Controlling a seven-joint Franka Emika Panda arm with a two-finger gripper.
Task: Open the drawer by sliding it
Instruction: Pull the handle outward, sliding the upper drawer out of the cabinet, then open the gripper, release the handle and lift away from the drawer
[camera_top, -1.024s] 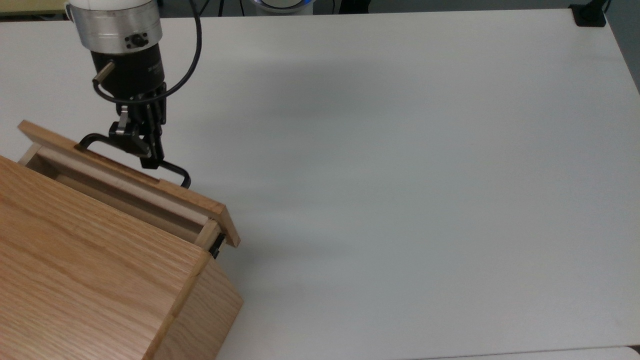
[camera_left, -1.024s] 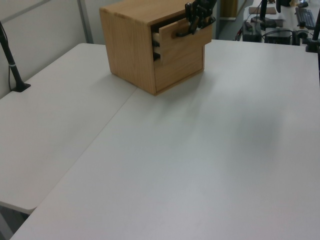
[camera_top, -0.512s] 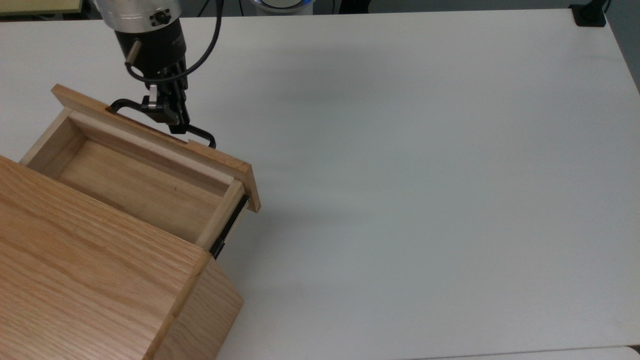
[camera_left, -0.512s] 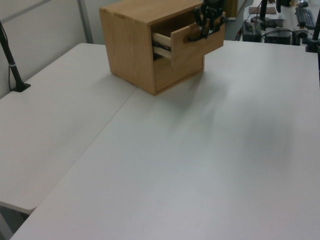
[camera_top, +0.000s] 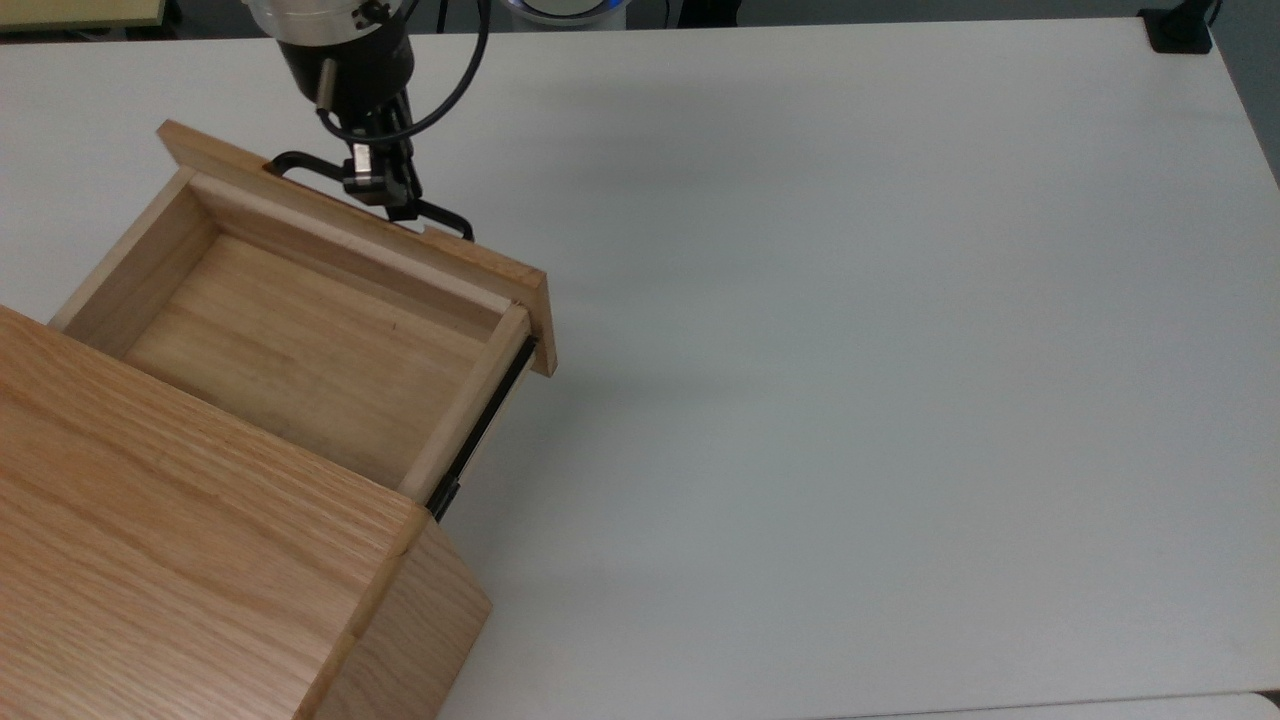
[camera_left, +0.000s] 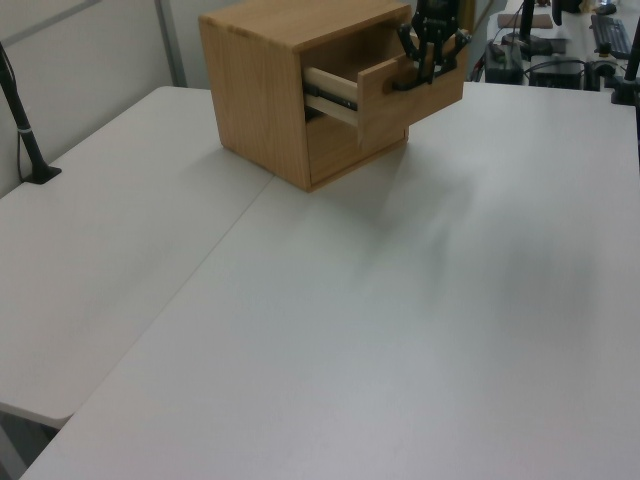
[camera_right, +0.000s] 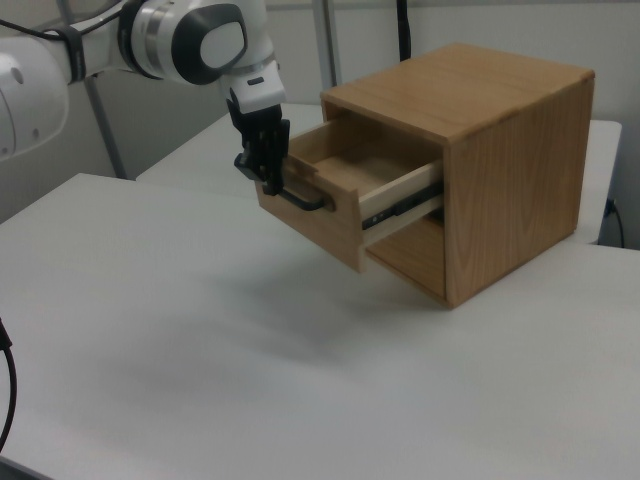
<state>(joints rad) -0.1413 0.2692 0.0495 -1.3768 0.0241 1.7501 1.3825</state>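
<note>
drawer (camera_top: 300, 340) slid farther out, gripper (camera_top: 385, 190) retreated with it

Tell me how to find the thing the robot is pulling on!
Look for the big wooden cabinet on the white table. Its top drawer sticks out, open and empty. On the drawer's flat front sits a black bar handle, the only dark curved metal piece there, with the gripper clamped around it.

Top view looks steeply down; left and right views face the drawer (camera_top: 300, 320) from opposite sides.
</note>
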